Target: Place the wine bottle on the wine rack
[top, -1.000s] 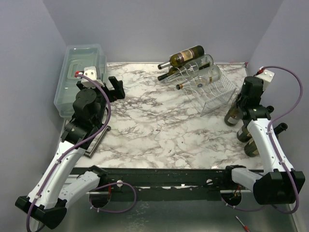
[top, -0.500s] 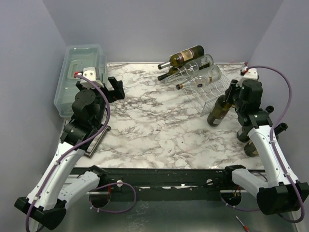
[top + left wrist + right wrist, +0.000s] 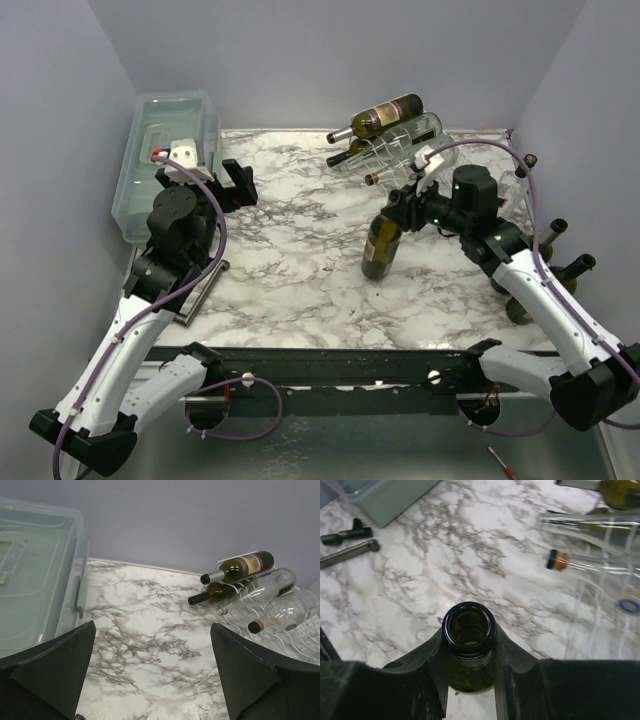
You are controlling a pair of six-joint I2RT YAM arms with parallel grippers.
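Now my right gripper (image 3: 398,208) has carried the wine bottle (image 3: 381,245) well away from where it was a second ago, at the right edge of the table (image 3: 300,250) beside the spare bottles (image 3: 560,268). It has crossed in front of the wine rack (image 3: 300,642) and hangs roughly upright over the marble, near the rack's front left corner but apart from it. I cannot tell whether its base touches the table.

My wrist view shows my two fingers (image 3: 436,667) clamped on the neck just under the open mouth, so the grip looks firm. My left gripper (image 3: 235,185) has not stirred. It sits spread wide and empty near the plastic bin (image 3: 165,140).

So the pickup and carry are done, I think, and the placing is not. The rack already holds several bottles (image 3: 239,569) lying necks leftward. I judge I must tip mine over and find a free channel without knocking theirs.
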